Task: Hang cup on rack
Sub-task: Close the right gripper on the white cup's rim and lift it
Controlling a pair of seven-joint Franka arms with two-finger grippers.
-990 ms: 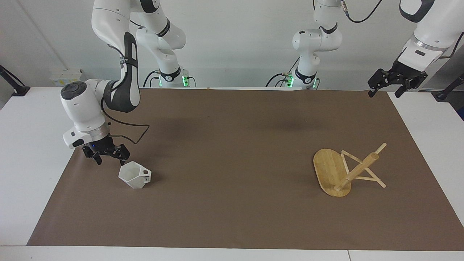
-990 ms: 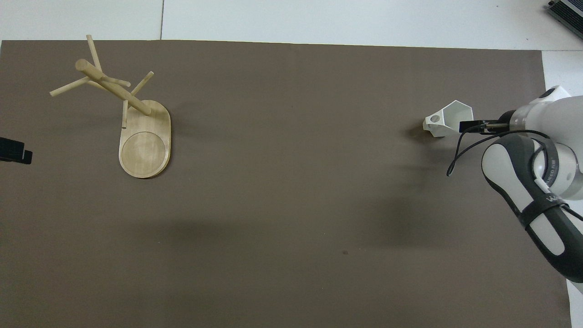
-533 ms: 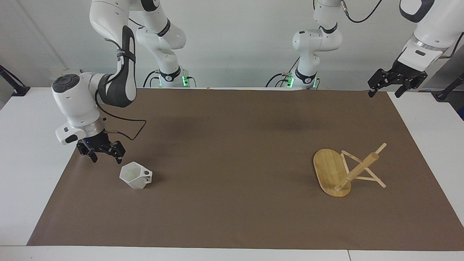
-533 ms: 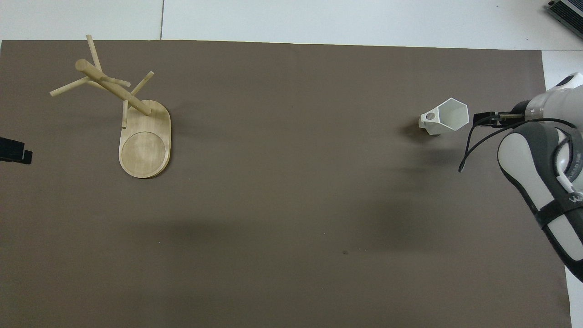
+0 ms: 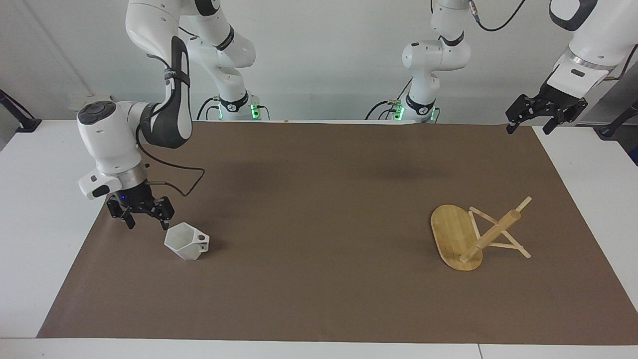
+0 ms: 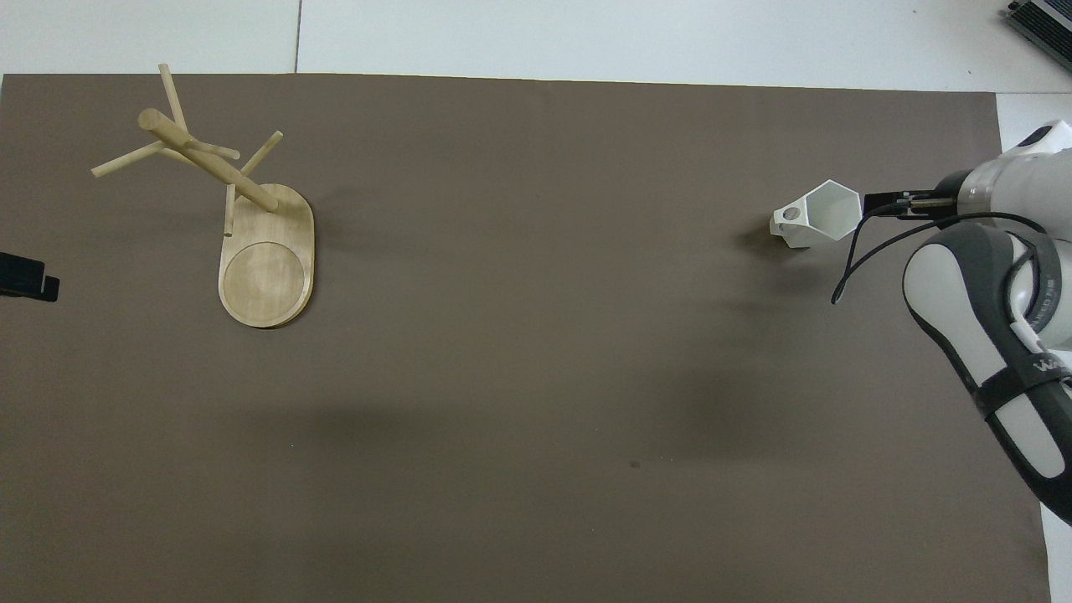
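Note:
The white faceted cup (image 5: 187, 241) (image 6: 819, 216) sits mouth up on the brown mat near the right arm's end, its handle pointing toward the left arm's end. My right gripper (image 5: 147, 225) (image 6: 875, 206) hangs low just beside the cup's rim, on the side away from the handle. It is open, holds nothing and does not touch the cup. The bamboo rack (image 5: 473, 234) (image 6: 226, 193) stands on its oval base near the left arm's end. My left gripper (image 5: 528, 130) (image 6: 25, 280) waits open and raised over the table edge at that end.
A brown mat (image 5: 319, 199) covers most of the white table. A wide stretch of bare mat lies between the cup and the rack. The right arm's cable (image 5: 174, 184) loops above the mat close to the cup.
The right gripper drew back from the cup's rim toward the right arm's end, then edged in beside it again. The cup settled slightly. The left arm and the rack stayed still.

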